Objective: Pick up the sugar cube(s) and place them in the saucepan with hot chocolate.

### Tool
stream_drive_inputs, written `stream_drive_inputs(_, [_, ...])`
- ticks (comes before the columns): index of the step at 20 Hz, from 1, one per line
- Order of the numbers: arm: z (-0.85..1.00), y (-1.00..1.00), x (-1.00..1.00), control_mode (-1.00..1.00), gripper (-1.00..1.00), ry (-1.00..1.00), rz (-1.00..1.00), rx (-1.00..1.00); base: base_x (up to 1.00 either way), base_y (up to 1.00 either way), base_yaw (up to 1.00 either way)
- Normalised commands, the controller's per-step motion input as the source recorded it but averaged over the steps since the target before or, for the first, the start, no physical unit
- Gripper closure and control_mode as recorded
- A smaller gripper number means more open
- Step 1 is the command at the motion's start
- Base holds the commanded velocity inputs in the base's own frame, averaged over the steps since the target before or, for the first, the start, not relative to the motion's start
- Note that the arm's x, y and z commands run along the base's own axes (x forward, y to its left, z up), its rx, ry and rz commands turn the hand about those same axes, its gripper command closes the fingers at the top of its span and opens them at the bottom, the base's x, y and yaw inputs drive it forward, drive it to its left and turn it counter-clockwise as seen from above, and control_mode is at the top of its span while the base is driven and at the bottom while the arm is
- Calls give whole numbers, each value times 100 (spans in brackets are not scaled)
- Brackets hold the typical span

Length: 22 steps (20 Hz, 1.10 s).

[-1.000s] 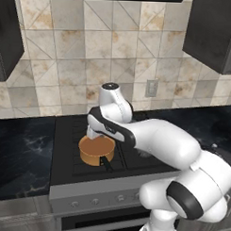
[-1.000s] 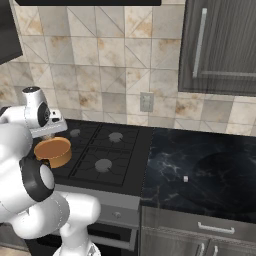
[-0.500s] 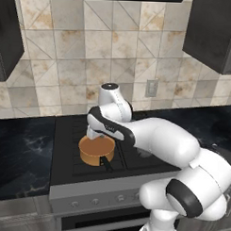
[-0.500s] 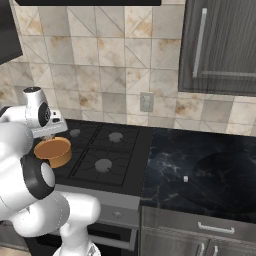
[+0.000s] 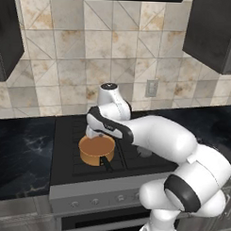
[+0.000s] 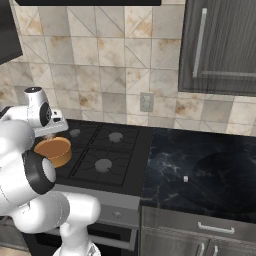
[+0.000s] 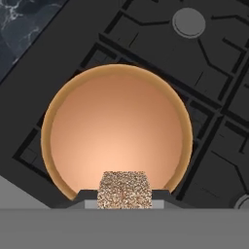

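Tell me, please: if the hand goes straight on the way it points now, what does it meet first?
Probably the brown inside of the saucepan. The hand, shut on the sugar cube, looks straight down into it; how far above the pan it is, the pictures do not settle.

Open saucepan [image 7: 116, 141] mouth unobstructed beneath the gripper [image 7: 124, 194] and sugar cube [image 7: 124, 188]

Arm [image 5: 159, 138] is showing glossy white shells throughout, built of fat rounded segments, with dark charcoal bands at the joints. A round grey-black cap is topping the white wrist housing [image 5: 109, 91], and a broad black ring is circling the big lower joint [image 5: 183, 195]. From the right, the wrist housing is showing a dark round disc on its side and a flat white flange [image 6: 56, 126].
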Motion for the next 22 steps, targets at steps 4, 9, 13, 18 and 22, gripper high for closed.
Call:
stream_drive_inputs(4, [0, 0, 28, -100, 100, 0, 0, 0, 0, 0, 0])
stream_drive_inputs(9, [-3, 0, 3, -100, 100, 4, 2, 0, 0, 0, 0])
stream_drive_inputs(13, [-7, 14, 3, -100, 100, 13, 1, 0, 0, 0, 0])
stream_drive_inputs(18, [0, 20, 13, -100, 100, 5, 0, 0, 0, 0, 0])
stream_drive_inputs(22, [0, 4, 0, -100, 100, 0, 0, 0, 0, 0, 0])
